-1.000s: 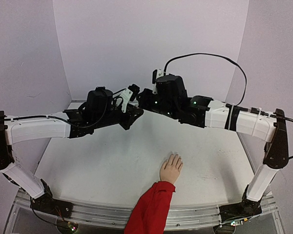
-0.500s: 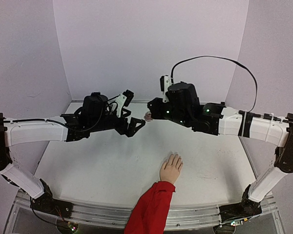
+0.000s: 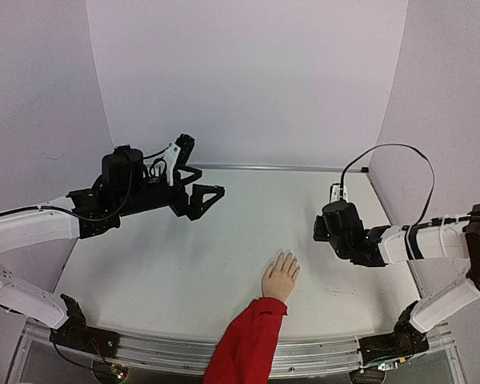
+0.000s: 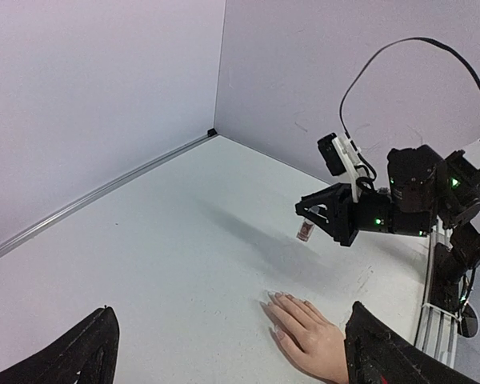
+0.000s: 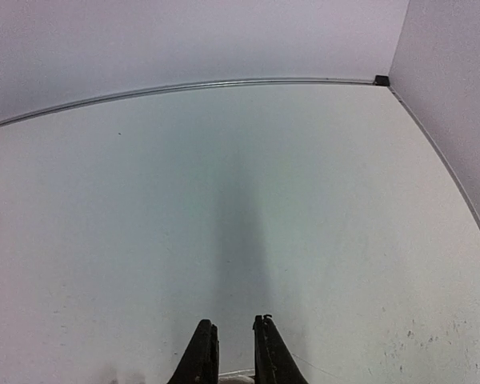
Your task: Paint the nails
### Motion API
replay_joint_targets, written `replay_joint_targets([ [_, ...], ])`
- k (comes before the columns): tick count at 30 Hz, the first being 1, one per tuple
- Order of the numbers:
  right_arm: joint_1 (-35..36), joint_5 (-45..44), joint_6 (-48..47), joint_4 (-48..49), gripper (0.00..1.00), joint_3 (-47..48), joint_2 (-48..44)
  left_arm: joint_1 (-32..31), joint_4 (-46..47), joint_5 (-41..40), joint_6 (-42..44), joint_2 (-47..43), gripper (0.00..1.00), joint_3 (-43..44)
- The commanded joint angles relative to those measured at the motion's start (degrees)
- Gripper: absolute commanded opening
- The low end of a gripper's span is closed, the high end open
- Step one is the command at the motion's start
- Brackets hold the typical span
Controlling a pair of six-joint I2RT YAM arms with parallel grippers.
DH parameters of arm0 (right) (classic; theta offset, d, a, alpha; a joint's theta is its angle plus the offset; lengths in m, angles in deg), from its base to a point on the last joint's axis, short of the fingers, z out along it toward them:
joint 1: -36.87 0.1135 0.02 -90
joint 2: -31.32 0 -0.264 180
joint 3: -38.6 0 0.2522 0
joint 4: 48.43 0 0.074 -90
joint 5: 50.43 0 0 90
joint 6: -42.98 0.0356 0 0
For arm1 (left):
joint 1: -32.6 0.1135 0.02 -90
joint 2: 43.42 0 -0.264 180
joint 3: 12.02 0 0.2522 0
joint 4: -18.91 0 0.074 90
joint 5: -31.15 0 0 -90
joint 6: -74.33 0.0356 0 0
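Observation:
The pale mannequin hand [image 3: 280,277] lies palm down at the table's near middle, its red sleeve [image 3: 244,346] running off the front edge. Its nails [image 4: 288,298] look pale and point toward the back. My left gripper [image 3: 202,170] hovers back left of the hand, open and holding nothing. In its wrist view its black fingers [image 4: 80,356] stand wide apart either side of the hand [image 4: 314,338]. My right gripper [image 3: 318,228] hangs right of the hand, shut on a small pinkish bottle [image 4: 306,232] that dangles below the fingertips [image 5: 268,346].
Grey walls close in the table [image 3: 168,272] at the back and on both sides, with a metal strip [image 5: 184,86] along the back wall's foot. A black cable [image 3: 400,156] loops above the right arm. An aluminium rail [image 3: 320,356] runs along the front edge.
The two grippers met at the back centre. The left gripper opened and drew back to the left. The right arm swung right and lower, taking the bottle with it.

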Motion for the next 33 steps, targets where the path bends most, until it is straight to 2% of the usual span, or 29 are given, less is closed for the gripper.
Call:
replay_joint_targets([
  [1,-1.29,-9.39,2.13,13.19,0.00,-6.83,-0.22,0.13,2.00,0.96,-0.05,-0.62,1.00,1.05],
  [5,-3.57,-9.30,6.51,14.90,0.00,-11.25,2.78,0.13,1.90,1.33,-0.43,-0.49,0.99,1.17],
  [14,-3.84,-10.50,12.85,16.74,0.00,-14.25,7.91,0.13,1.84,1.90,-0.45,0.14,0.99,1.93],
  [15,-3.85,-10.64,12.86,16.85,0.03,-14.35,8.02,0.13,1.82,1.91,-0.45,0.29,0.99,1.98],
  [19,-3.83,-10.37,13.01,16.86,0.25,-15.31,6.79,0.13,1.42,1.33,-0.30,-0.03,0.99,2.09],
  [22,-3.85,-9.98,12.39,14.47,0.49,-15.62,1.97,0.13,1.19,-1.35,0.74,-1.55,0.99,2.18],
  [24,-3.85,-10.69,13.31,4.59,0.60,-12.59,-2.99,0.17,0.59,-4.52,2.08,-2.98,0.99,2.51],
  [28,-3.83,-12.08,10.15,-13.15,0.91,-4.35,-14.00,0.38,-1.56,-13.19,6.16,-6.88,0.99,4.84],
  [30,-3.85,-9.87,4.27,-16.67,0.98,-0.92,-19.98,0.46,-2.67,-19.17,7.88,-8.63,0.99,6.97],
  [33,-3.85,-4.61,-6.00,-19.07,0.98,4.19,-28.15,0.63,-3.36,-28.32,10.67,-11.16,0.99,10.23],
])
